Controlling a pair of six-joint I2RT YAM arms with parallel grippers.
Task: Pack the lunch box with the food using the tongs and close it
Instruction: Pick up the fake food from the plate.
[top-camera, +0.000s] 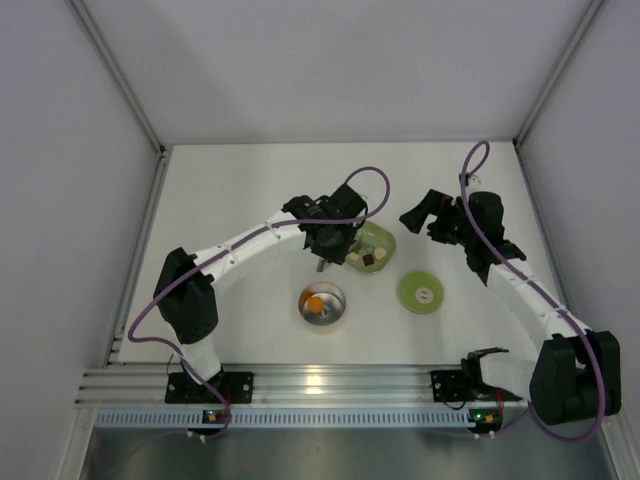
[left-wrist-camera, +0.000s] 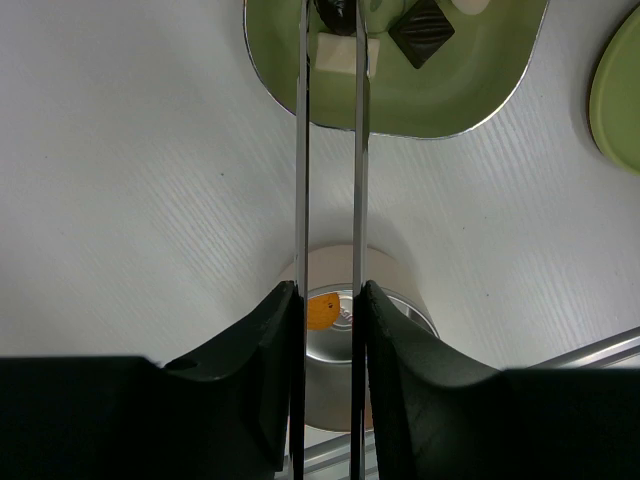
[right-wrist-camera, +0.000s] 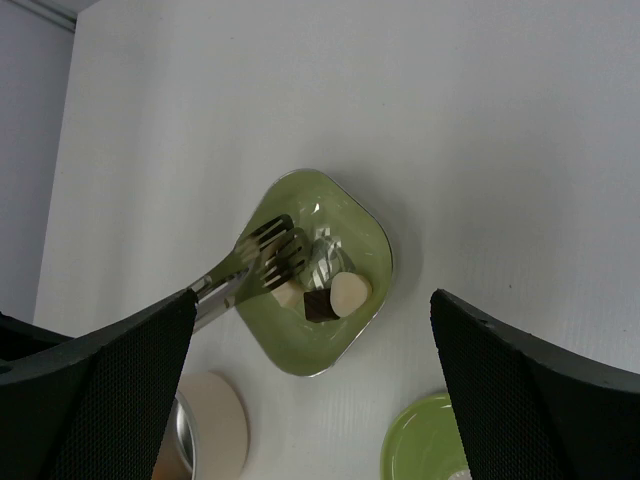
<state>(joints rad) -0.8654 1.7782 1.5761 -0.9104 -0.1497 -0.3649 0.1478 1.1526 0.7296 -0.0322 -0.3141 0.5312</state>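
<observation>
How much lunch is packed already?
One orange piece lies in the lunch box. Right now the left end effector squeezes the tongs, tips in the green dish. Left to do: the brown and whitish pieces there, and the lid, lying on the table.

My left gripper (top-camera: 333, 247) over left edge of pale green dish (top-camera: 386, 237), mid-table. Tongs beneath it, held in its fingers. Dark food piece (top-camera: 368, 258) in dish. Steel lunch box (top-camera: 340, 312) just near of dish, orange piece (top-camera: 316, 304) inside. Green lid (top-camera: 422, 293) flat on table (top-camera: 240, 200), right of box, apart. My right gripper (top-camera: 420, 213) right of dish, not touching.
</observation>
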